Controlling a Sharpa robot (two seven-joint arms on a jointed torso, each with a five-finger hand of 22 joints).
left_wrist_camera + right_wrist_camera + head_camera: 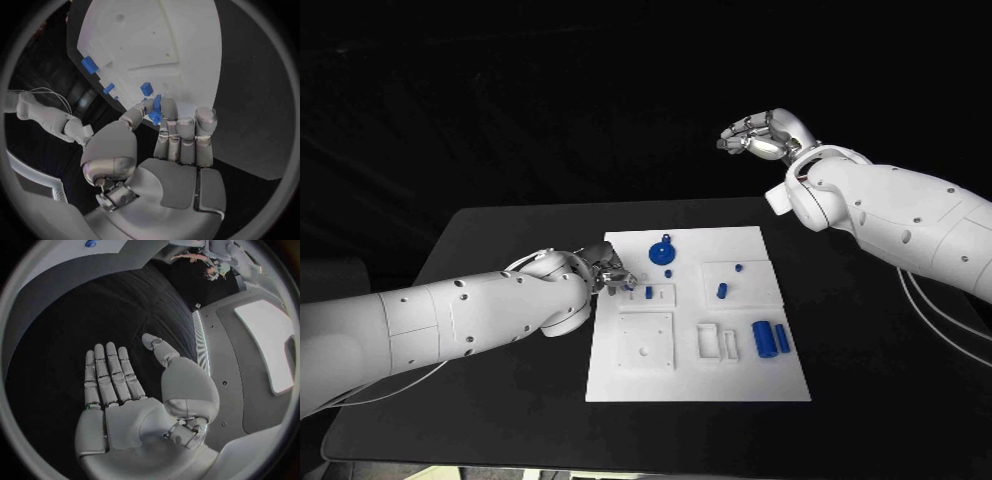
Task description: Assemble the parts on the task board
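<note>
The white task board (733, 375) lies in the middle of the black table. My left hand (604, 270) is at the board's left edge and pinches a small blue part (155, 111) between thumb and fingertips, just over the board's rim (187, 60). On the board are a round blue piece with a tab (662, 250), a small blue peg (721, 290) and two blue cylinders (770, 338) side by side. My right hand (762, 133) hangs high beyond the table's far edge, part open, fingers curled in toward the thumb, holding nothing.
White raised blocks and recessed plates (646, 340) stand on the board's near half. More blue pieces (89, 64) show on the board in the left wrist view. Black table surface (877, 380) surrounds the board on all sides.
</note>
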